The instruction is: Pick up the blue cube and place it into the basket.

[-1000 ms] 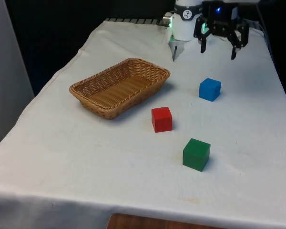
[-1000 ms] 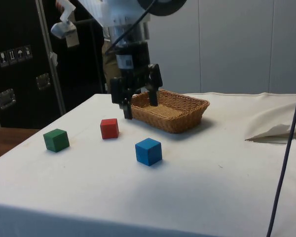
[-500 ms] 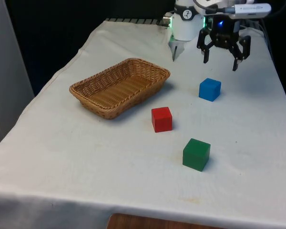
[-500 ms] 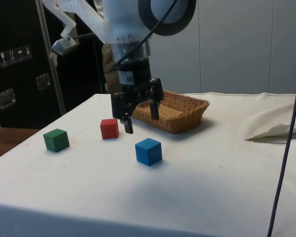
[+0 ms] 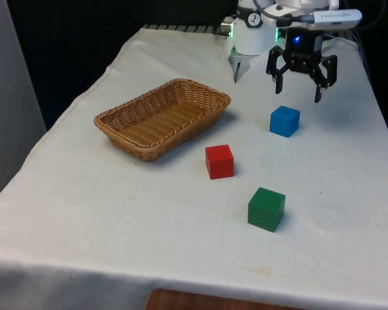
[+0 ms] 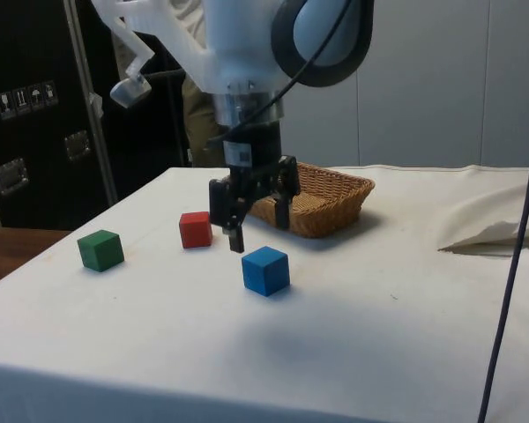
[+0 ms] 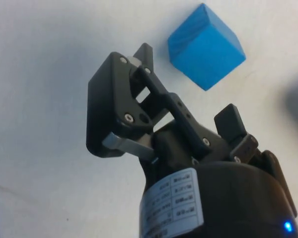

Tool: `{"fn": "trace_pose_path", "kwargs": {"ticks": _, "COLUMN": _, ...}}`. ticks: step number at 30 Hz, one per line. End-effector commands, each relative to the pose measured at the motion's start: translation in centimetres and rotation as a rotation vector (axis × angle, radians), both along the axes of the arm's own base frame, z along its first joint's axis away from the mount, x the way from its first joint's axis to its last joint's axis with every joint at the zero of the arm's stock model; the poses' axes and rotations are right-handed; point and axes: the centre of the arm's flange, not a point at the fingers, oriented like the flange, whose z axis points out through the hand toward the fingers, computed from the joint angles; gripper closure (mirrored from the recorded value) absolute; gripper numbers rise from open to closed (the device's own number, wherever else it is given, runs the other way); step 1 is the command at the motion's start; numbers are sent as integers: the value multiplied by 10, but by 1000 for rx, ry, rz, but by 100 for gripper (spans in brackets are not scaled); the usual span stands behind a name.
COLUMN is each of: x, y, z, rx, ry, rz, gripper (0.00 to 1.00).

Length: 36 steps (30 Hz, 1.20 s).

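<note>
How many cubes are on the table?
3: blue cube below the open tool; red cube beside the basket; green cube nearest the front camera. None looks hidden.

the light is even and fairly bright from overhead, so the white cloth (image 5: 116,213) reads pale without harsh glare, and the cubes and the basket (image 5: 161,117) cast only short, soft shadows at their bases. in the side view a broad faint shadow of the arm lies on the cloth in the lower middle of the frame, while the upper left stays dark. in the wrist view a soft dark patch sits at the right edge, and the gripper (image 7: 188,89) looks slightly soft.
</note>
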Motion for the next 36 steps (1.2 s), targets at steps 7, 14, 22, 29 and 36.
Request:
{"fn": "trace_pose_path", "kwargs": {"ticks": 7, "x": 1, "y": -1, "z": -6, "rx": 6, "ry": -12, "rz": 2, "gripper": 0}}
{"fn": "trace_pose_path", "kwargs": {"ticks": 14, "x": 3, "y": -7, "z": -18, "rx": 6, "ry": 1, "rz": 0, "gripper": 0}}
{"fn": "trace_pose_path", "kwargs": {"ticks": 22, "x": 12, "y": -11, "z": -31, "rx": 5, "ry": 18, "rz": -3, "gripper": 0}}
{"fn": "trace_pose_path", "kwargs": {"ticks": 29, "x": 18, "y": -13, "z": -42, "rx": 9, "ry": 40, "rz": -7, "gripper": 0}}
{"fn": "trace_pose_path", "kwargs": {"ticks": 36, "x": 18, "y": -24, "z": -54, "rx": 2, "ry": 48, "rz": -7, "gripper": 0}}
